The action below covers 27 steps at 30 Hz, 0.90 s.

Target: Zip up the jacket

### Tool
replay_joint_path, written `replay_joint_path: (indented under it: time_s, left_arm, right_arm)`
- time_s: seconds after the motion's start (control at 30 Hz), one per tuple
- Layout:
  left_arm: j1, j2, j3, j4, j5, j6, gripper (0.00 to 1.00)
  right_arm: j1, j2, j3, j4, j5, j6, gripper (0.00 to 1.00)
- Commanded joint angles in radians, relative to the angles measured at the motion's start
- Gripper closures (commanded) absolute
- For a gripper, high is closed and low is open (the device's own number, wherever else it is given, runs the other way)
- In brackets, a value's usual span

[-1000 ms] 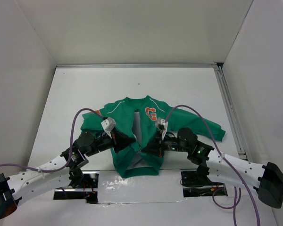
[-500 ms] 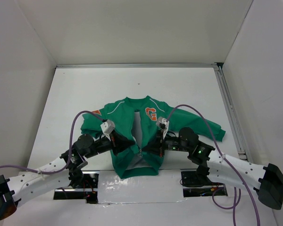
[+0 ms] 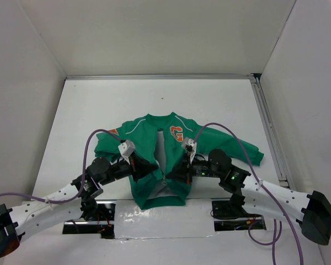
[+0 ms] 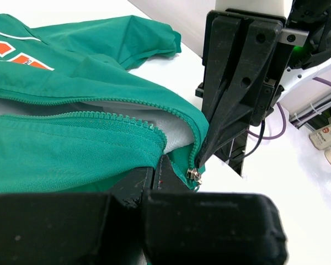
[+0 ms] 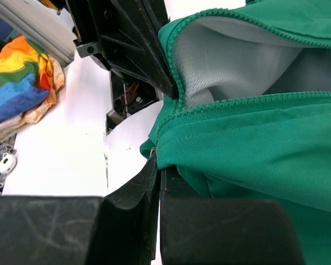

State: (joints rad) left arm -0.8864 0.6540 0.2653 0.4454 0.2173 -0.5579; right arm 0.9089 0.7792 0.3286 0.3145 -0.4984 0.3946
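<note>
Top external view: white table [image 3: 99, 105] w/ the jacket [image 3: 146, 138] lying flat on its near-ctr part, collar away from the arm bases, hem toward them, sleeves spread to both sides (the one on the robot's right reaches furthest out). The front is open: a narrow strip of grey lining [image 3: 161, 149] shows between the two green panels and narrows toward the hem. An orange G [image 3: 176, 133] sits on the right panel just beside that gap. Both arms come in low from the near edge and meet at the bottom of the opening, w/ the left gripper [image 3: 150, 168] on the left panel's inner edge, the right gripper [image 3: 175, 172] on the right panel's, and the tips near each other. Left wrist view: its fingers [image 4: 133, 185] are pressed together w/ green cloth clamped between them; opposite, the right gripper [image 4: 203, 157] has jaws together, pinched on the other zip edge. Right wrist view shows the same from the far side: the right gripper [image 5: 159, 165] is closed on the green zip edge, and the left gripper [image 5: 174, 91] nips the facing edge. The two rows of teeth [image 4: 99, 115] are unmeshed and lie apart over the lining. A small silver slider [image 4: 194, 176] hangs at the bottom of the right row, right at the right gripper's tips.
</note>
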Motion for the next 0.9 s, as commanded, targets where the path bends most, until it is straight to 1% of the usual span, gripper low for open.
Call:
replay_joint_path:
  time_s: [0.0,0.2,0.3,0.5,0.67,0.77,0.87]
  left_arm:
    - [-0.005,-0.011,0.011,0.101,-0.015,-0.017,1.00]
    - [-0.005,-0.033,-0.003,0.107,-0.033,-0.030,1.00]
    - [-0.005,-0.036,-0.008,0.111,-0.016,-0.028,1.00]
    - [-0.005,0.004,-0.020,0.156,0.016,-0.037,1.00]
    - [-0.005,0.029,-0.021,0.205,0.057,-0.039,1.00]
    - [-0.005,0.026,-0.021,0.194,0.039,-0.046,1.00]
    - [-0.005,0.012,-0.035,0.199,0.040,-0.050,1.00]
  right_arm:
    - [-0.004,-0.001,0.007,0.095,-0.035,-0.014,1.00]
    - [-0.005,0.006,0.007,0.089,-0.029,-0.016,1.00]
    - [-0.005,0.005,0.006,0.089,-0.023,-0.014,1.00]
    - [-0.007,-0.014,-0.026,0.167,0.006,0.018,1.00]
    - [-0.008,0.005,-0.020,0.192,0.011,0.030,1.00]
    - [-0.007,0.000,-0.028,0.218,0.020,0.043,1.00]
    - [-0.010,-0.012,-0.029,0.209,0.053,0.055,1.00]
